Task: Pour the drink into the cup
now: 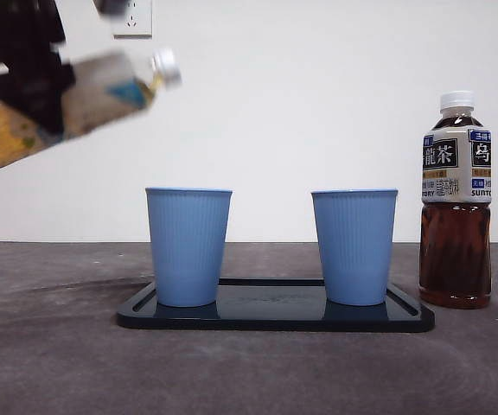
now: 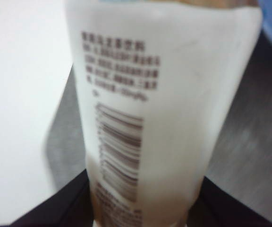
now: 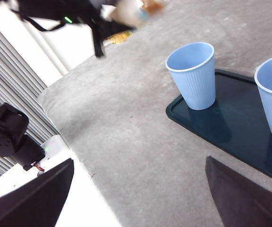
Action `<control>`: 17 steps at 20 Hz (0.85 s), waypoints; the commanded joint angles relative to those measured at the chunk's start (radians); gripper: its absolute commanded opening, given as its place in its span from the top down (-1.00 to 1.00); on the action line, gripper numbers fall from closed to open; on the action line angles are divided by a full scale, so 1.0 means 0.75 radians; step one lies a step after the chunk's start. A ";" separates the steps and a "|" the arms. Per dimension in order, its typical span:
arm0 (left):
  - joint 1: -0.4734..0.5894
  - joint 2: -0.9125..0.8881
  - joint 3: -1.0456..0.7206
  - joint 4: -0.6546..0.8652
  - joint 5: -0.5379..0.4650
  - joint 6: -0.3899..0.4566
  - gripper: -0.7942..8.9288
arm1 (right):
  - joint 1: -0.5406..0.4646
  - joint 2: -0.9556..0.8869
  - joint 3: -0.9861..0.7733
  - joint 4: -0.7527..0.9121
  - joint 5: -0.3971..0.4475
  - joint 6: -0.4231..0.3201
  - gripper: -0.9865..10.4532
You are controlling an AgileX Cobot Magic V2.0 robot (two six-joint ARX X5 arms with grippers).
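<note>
Left gripper (image 1: 28, 91) pinched tilted bottle (image 1: 76, 99), capped neck aimed upward, higher than the near cup (image 1: 188, 246); right gripper (image 3: 136, 198) spread.

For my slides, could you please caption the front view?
Left gripper tilts a capped drink bottle above two blue ribbed cups on a dark tray.

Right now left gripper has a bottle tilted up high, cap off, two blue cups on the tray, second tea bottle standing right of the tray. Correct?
Not quite: the cap is on. The front view shows the white cap on the tilted bottle held by the left gripper. The rest holds: two blue cups stand on the black tray, and the second tea bottle stands upright right of it.
</note>
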 commanded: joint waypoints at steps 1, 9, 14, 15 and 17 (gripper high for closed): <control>0.045 -0.109 0.047 0.032 0.170 -0.519 0.53 | 0.007 0.003 0.023 -0.006 0.006 -0.010 0.05; 0.225 -0.309 -0.199 0.361 0.582 -1.036 0.53 | 0.007 0.003 0.023 -0.021 0.006 -0.009 0.05; 0.225 -0.322 -0.413 0.651 0.582 -1.112 0.52 | 0.007 0.003 0.023 -0.021 0.006 -0.005 0.05; 0.225 -0.321 -0.454 0.722 0.582 -1.116 0.52 | 0.007 0.003 0.023 -0.021 0.005 0.002 0.05; 0.225 -0.313 -0.517 0.826 0.581 -1.130 0.52 | 0.007 0.003 0.023 -0.021 0.005 0.013 0.05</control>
